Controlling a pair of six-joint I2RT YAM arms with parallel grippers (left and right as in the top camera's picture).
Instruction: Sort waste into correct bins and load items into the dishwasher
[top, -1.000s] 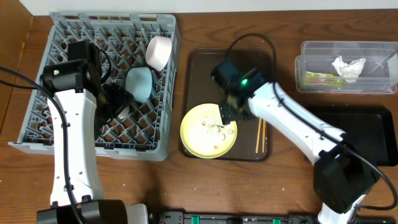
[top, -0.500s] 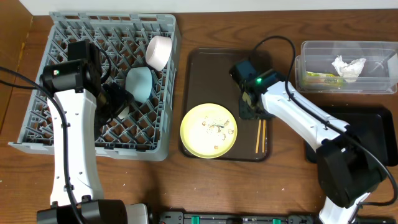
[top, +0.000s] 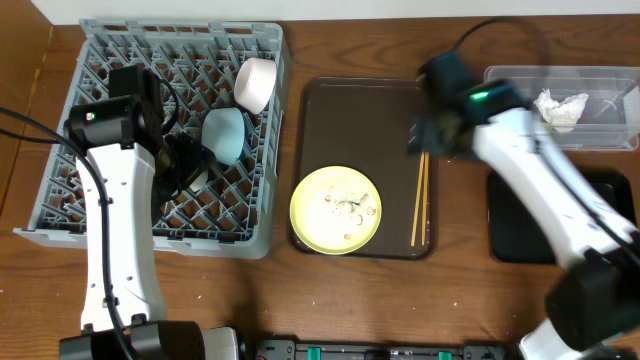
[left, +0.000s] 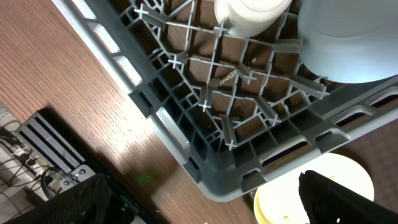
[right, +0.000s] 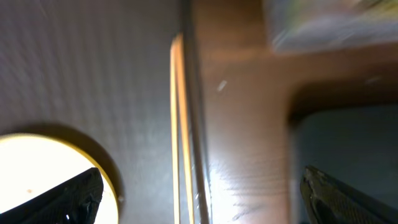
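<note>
Right wrist view: right fingers (right: 65, 198) spread above chopsticks (right: 176, 124), centre frame, on brown tray (right: 93, 68); left wrist view: left fingers (left: 339, 198) spread above dish rack (left: 186, 146).

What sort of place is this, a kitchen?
Likely a robot test bench staged as a kitchen clean-up: robot arms at a wooden table, a grey dish rack holding a light blue bowl, and a yellow plate on a brown tray.

**Wooden table, four carriers**

Brown wooden table (top: 300, 300). Bears a grey dish rack (top: 180, 25) at left and a dark brown tray (top: 350, 120) just beside it. Carries a clear tub (top: 600, 70) at far right, with a black tray (top: 512, 230) near it.
</note>
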